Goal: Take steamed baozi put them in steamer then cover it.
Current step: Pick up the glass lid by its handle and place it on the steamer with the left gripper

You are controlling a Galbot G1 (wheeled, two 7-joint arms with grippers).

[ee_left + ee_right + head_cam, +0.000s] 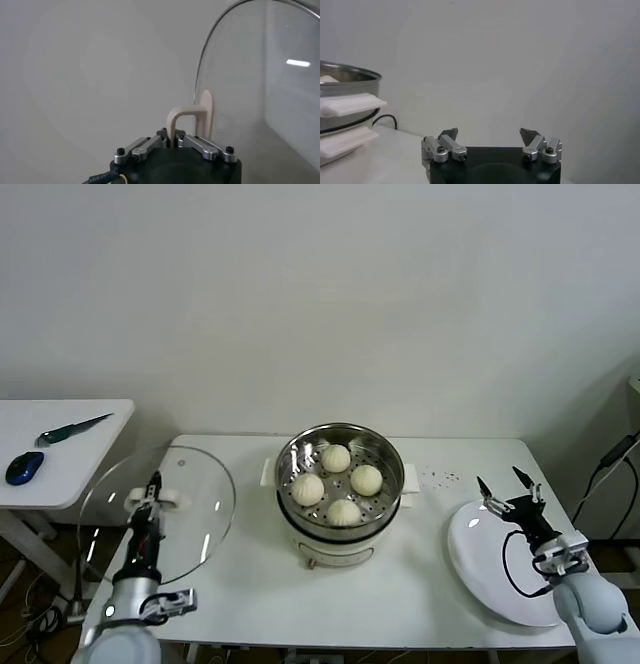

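Several cream-white steamed baozi [336,457] lie in the shiny steel steamer [386,448], which sits uncovered on its cream pot in the middle of the table. At the table's left, my left gripper [150,492] [171,137] is shut on the white handle [182,117] of the round glass lid [200,514] [260,90]. The lid stands tilted to the left of the steamer and apart from it. My right gripper [507,484] [489,134] is open and holds nothing. It hovers over the far edge of the bare white plate [490,574] at the right. The steamer's rim [345,80] shows at the side of the right wrist view.
A small side table [90,409] at the far left carries a blue mouse [24,467] and a green-handled knife [72,428]. A black cable [615,454] hangs past the table's right end. A plain wall runs close behind the table.
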